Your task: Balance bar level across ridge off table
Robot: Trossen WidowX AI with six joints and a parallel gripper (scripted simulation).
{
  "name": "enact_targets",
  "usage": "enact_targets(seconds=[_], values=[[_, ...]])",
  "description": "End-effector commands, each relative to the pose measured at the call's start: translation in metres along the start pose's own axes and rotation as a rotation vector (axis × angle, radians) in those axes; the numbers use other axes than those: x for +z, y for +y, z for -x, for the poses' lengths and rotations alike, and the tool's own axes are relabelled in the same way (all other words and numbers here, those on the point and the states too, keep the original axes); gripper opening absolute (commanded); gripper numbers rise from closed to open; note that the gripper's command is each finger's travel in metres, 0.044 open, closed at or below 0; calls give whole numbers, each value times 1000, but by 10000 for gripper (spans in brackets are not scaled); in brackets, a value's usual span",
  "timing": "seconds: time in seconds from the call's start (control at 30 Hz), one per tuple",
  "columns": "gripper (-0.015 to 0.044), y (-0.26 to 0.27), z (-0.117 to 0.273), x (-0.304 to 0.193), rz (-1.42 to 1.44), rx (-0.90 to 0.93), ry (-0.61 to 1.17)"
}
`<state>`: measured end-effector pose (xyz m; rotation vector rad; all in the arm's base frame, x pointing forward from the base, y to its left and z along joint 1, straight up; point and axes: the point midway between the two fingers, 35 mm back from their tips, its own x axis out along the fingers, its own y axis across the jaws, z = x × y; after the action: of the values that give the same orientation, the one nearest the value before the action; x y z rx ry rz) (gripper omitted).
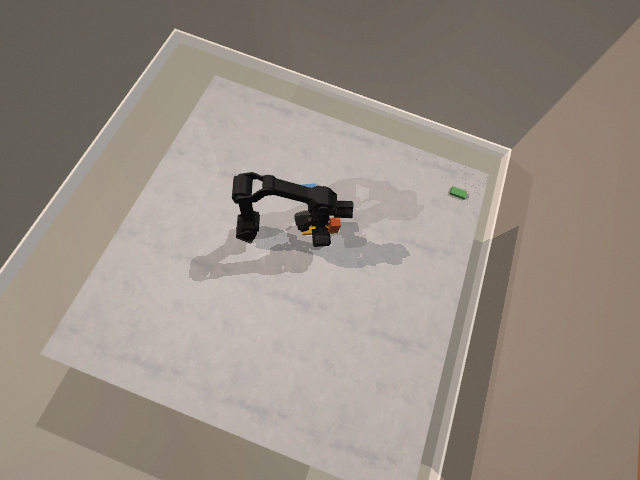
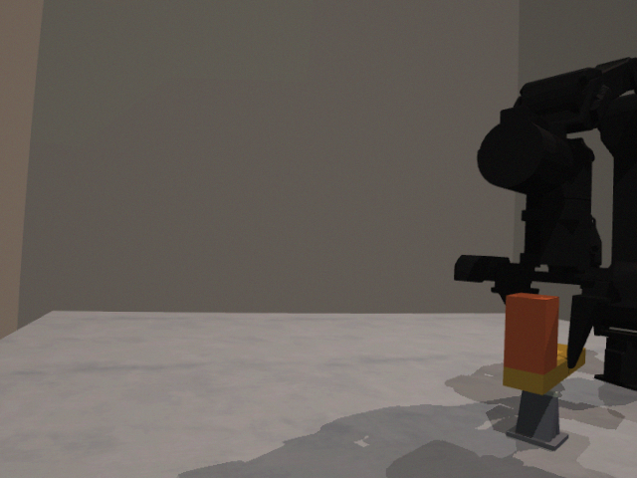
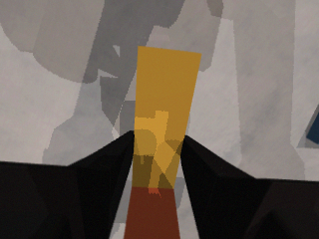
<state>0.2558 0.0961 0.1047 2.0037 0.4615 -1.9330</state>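
A yellow bar (image 2: 524, 379) (image 3: 167, 82) carries an upright orange block (image 1: 334, 225) (image 2: 530, 334) (image 3: 152, 216) on one end. My gripper (image 3: 158, 138) is shut on the bar's middle part, with a finger on each long side. The bar looks about level and is clear of the table. The grey ridge (image 2: 536, 417) stands on its flat base below the bar in the exterior view. Its top edge is mostly hidden by the bar, so I cannot tell whether they touch. In the top view the arm hides the ridge and most of the bar.
A blue block (image 1: 309, 184) (image 3: 314, 130) lies on the table beside the arm, partly hidden by it in the top view. A green block (image 1: 458, 192) lies near the table's far right corner. Shadows of the arm cross the table around the ridge.
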Motion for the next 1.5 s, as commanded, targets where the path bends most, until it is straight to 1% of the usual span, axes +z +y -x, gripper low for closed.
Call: enact_targets(seconds=[0.0, 1.47], values=[[0, 0, -3, 2, -4, -2, -6], [0, -1, -4, 1, -4, -2, -6]])
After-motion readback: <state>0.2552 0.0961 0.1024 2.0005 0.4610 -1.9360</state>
